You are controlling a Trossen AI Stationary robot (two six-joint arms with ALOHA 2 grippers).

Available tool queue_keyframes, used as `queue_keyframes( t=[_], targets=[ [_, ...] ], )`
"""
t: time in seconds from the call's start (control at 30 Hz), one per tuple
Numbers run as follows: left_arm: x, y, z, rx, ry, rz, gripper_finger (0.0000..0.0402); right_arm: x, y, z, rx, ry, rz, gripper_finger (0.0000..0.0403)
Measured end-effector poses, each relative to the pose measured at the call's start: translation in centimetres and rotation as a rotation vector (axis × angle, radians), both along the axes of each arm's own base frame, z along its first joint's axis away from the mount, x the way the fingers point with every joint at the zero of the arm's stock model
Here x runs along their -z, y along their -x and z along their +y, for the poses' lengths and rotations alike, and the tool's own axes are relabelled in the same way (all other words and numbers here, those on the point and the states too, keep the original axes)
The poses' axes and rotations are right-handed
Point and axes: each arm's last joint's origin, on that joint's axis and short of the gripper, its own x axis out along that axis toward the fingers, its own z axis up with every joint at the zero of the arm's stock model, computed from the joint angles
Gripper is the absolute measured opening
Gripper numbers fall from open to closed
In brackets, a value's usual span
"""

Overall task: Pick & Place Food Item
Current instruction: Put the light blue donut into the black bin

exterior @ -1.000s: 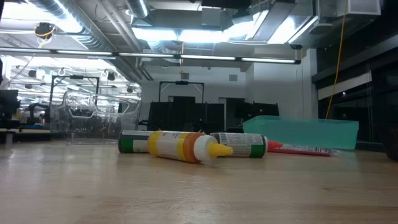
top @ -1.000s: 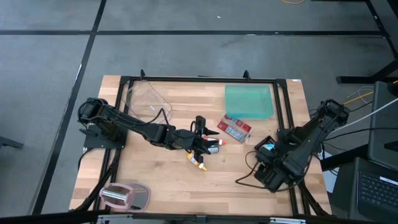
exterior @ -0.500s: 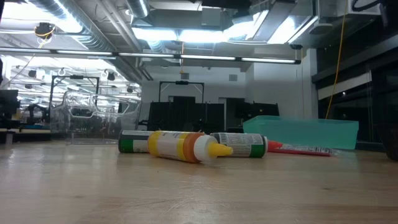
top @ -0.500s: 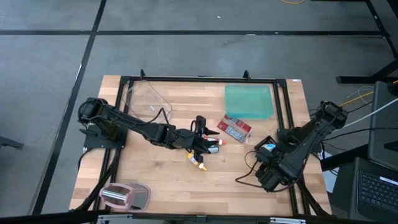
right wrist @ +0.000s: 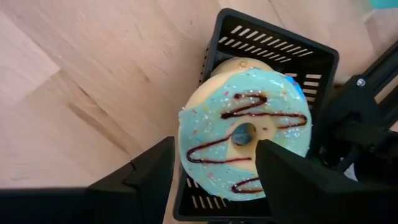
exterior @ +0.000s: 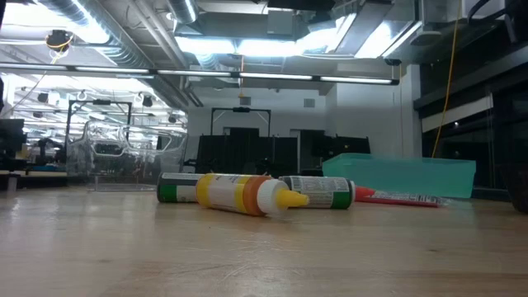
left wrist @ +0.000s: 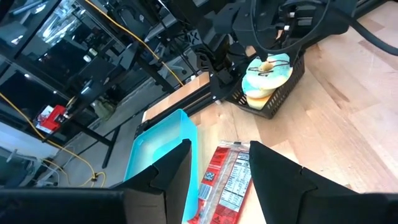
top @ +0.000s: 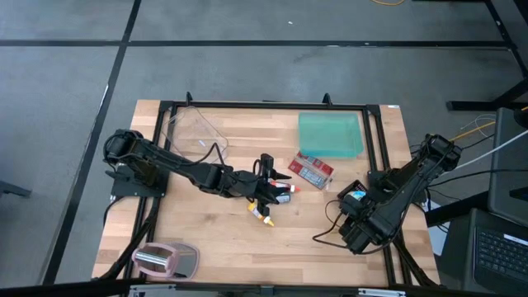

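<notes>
A blue-iced doughnut with chocolate squiggles (right wrist: 242, 134) lies on top of a plain one in a small black wire basket (right wrist: 273, 37) near the table's right edge (top: 353, 198). My right gripper (right wrist: 216, 142) hangs open just above it, pointing steeply down, one finger over either side of the doughnut. My left gripper (left wrist: 219, 149) hovers open and holds nothing above the table's middle (top: 276, 171), pointing toward the red packet (left wrist: 227, 180) and the basket (left wrist: 268, 93).
A yellow squeeze bottle (exterior: 239, 194), a green-labelled bottle and a red-tipped one lie below the left gripper. A teal tray (top: 330, 134) sits far right, a clear tub (top: 191, 132) far left, and a pink-rimmed item (top: 165, 260) near left. Black frame rails (top: 379, 148) border the table.
My right gripper has tipped slightly further downward over the basket; the doughnut has stayed in place.
</notes>
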Motion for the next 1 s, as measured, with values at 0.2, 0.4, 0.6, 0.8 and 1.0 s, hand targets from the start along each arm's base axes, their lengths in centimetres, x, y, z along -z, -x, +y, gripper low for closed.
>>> queue_keyframes(
  t=[0.2,0.4,0.6,0.8,1.0],
  targets=[
    [0.0,0.0,0.0,0.0,0.001,0.0,0.0155,0.0,-0.1,0.1,0.002,-0.009,-0.025,0.0221],
    [0.0,0.0,0.0,0.0,0.0,0.003,0.0157,1.7,0.4,-0.4,0.024,-0.005,0.009,0.0221],
    [0.0,0.0,0.0,0.0,-0.001,0.004,0.0153,2.8,0.9,-0.8,0.028,0.002,0.039,0.022],
    [0.0,0.0,0.0,-0.001,-0.001,0.004,0.0156,2.5,1.0,-1.1,0.028,0.013,0.038,0.016],
    [0.0,0.0,0.0,-0.002,0.004,0.003,0.0157,1.8,1.1,-1.1,0.056,-0.002,0.01,0.0032]
  ],
)
